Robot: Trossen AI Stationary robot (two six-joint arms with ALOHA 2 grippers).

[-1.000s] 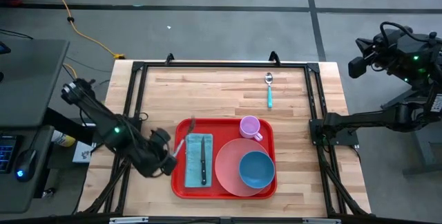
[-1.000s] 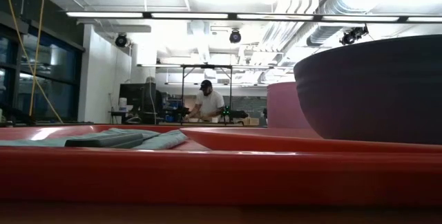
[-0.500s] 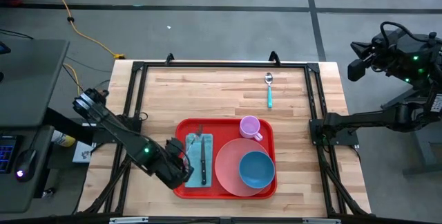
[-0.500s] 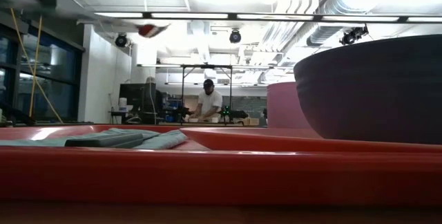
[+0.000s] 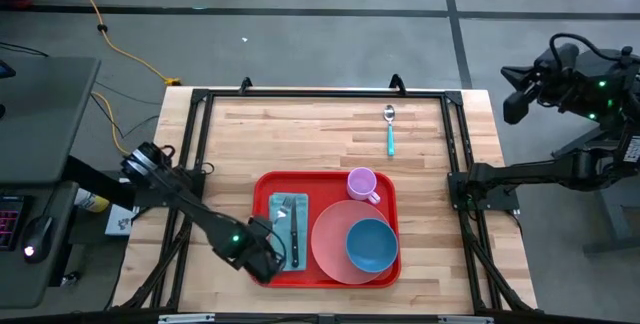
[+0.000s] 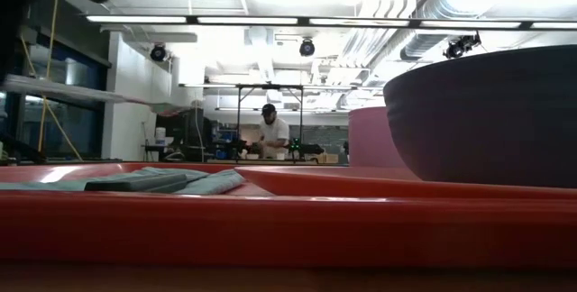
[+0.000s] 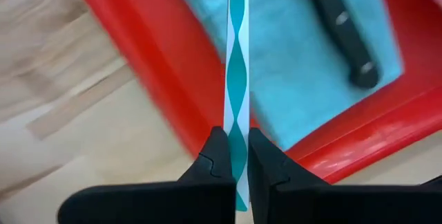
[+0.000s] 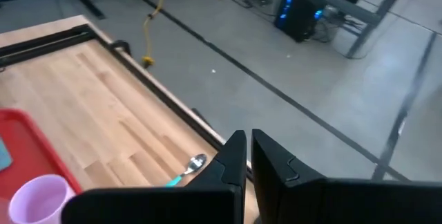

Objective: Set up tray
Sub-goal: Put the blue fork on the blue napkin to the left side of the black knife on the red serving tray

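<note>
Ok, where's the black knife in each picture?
High view: knife on the blue napkin, left part of the red tray.
Low view: dark bar on the napkin, left.
Left wrist view: lying on the napkin.
Right wrist view: not in it.
Shared landmark: the red tray.

I see bare counter [image 5: 300, 129] open along the far side, only a spoon [image 5: 390, 129] lying there, tray [image 5: 262, 188] crowded, napkin [image 5: 276, 207] with knife [image 5: 296, 229], plate [image 5: 330, 236], bowl [image 5: 371, 245], cup [image 5: 362, 183], my left tool [image 5: 272, 255] over its near-left corner, right side strip clear
</note>
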